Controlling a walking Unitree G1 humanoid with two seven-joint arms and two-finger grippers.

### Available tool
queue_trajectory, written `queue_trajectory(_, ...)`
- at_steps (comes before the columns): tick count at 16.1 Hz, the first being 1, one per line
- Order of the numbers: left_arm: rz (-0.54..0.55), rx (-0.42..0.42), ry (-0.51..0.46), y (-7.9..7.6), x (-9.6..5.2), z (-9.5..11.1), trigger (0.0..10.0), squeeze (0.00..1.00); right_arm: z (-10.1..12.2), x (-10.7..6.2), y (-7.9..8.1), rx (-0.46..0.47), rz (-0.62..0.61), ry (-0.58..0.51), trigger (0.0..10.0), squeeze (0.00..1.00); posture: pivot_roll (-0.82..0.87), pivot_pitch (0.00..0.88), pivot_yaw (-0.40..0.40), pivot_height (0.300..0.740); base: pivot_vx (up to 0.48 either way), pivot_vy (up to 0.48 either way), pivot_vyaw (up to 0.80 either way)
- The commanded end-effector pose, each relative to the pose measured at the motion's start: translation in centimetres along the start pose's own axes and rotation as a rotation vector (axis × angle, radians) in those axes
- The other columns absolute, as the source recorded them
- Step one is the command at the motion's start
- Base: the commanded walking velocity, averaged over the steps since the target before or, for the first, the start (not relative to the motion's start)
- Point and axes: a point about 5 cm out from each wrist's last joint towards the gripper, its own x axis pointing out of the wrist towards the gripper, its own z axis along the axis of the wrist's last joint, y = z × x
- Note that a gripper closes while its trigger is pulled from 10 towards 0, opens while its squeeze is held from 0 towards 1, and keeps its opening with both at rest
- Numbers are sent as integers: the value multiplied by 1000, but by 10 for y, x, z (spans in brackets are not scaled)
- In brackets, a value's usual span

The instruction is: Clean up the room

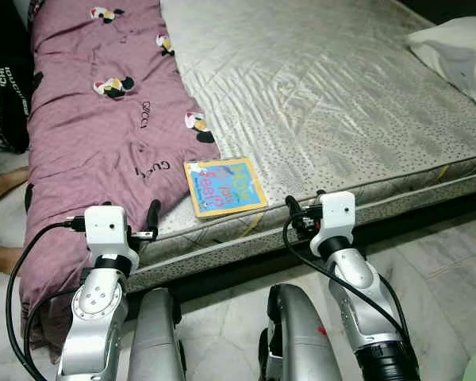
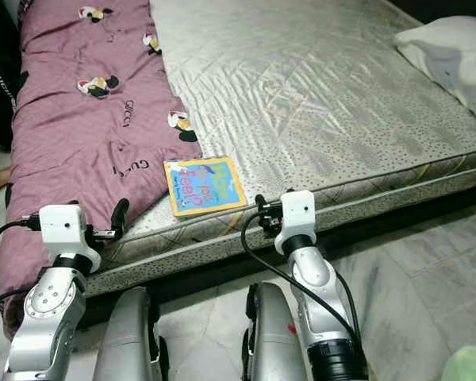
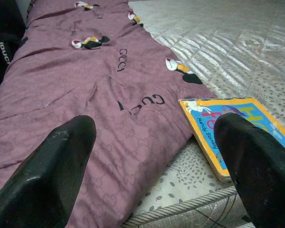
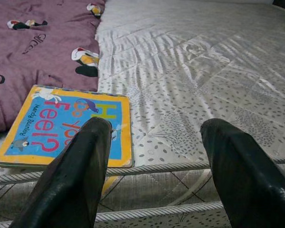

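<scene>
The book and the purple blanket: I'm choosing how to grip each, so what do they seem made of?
The book looks like stiff board with a glossy printed cover; its edge shows thick layered pages. The purple blanket seems soft woven fabric with a slight sheen, creased and draping off the mattress.

A bare grey quilted mattress [image 1: 333,103] with a speckled border lies low on a pale marble-patterned floor [image 1: 452,270]. A mauve quilt [image 1: 95,119], printed with cartoon figures and lettering, covers the mattress's left side and hangs over its near left corner. A children's board book [image 1: 224,186] with a yellow border lies flat at the near edge, touching the quilt's hem. A white pillow [image 1: 456,48] rests at the far right edge.
</scene>
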Motion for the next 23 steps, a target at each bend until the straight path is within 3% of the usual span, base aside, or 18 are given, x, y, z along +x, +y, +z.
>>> queue_trajectory(1,6,-4,9,1,1,-1,10000,0,0,0,-1,-11,-1,3,10000,0,-1,146,-19,582,240,0,0)
queue_trajectory(7,7,-13,14,-1,1,-2,10000,0,0,1,1,-11,13,4,10000,0,-1,145,-22,522,80,0,0)
queue_trajectory(12,6,-11,11,-1,2,-2,10000,0,-1,1,2,-8,13,7,10000,0,-2,145,-22,522,0,0,0)
queue_trajectory(23,3,-22,19,-4,1,-5,10000,0,-3,2,3,-14,17,12,10000,0,-2,145,-21,522,248,0,0)
